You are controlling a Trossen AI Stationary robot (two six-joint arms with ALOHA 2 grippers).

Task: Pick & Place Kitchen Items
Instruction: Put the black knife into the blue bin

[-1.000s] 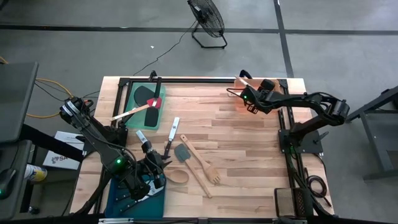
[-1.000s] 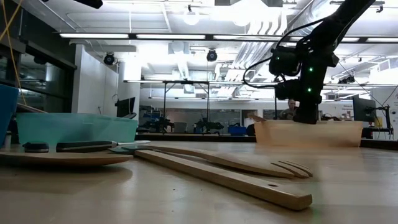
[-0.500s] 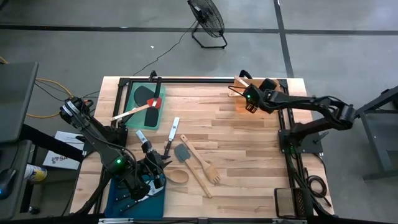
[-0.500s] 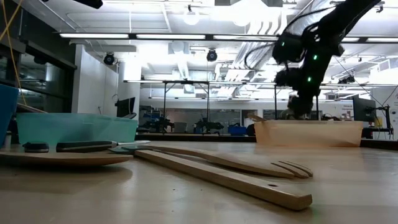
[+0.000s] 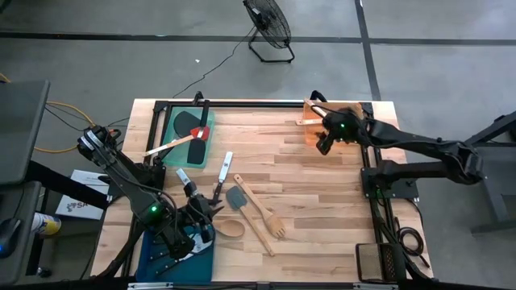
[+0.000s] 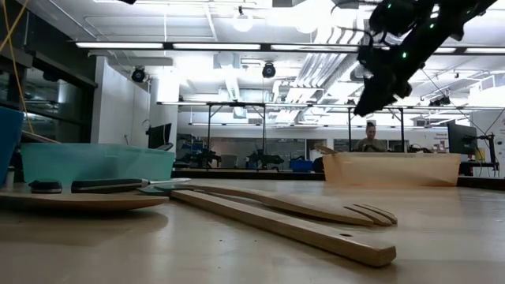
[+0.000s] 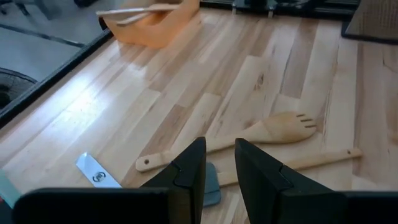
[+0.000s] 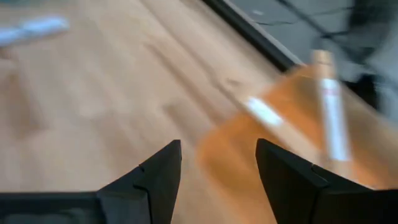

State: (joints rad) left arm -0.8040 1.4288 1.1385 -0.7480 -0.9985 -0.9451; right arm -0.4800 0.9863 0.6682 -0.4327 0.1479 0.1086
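Hovering released beside the orange tray [image 5: 310,133], the right end effector [image 5: 323,145] is far from the wooden turner [image 5: 260,205], which lies diagonally nearer the left end effector [image 5: 196,216], whose state I cannot tell.

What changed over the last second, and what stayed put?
The right end effector, fingers now open and empty, rose away from the orange tray, where wooden utensils lie. The left end effector stayed put by the teal tray. The utensils mid-table, such as the slotted turner, did not move.
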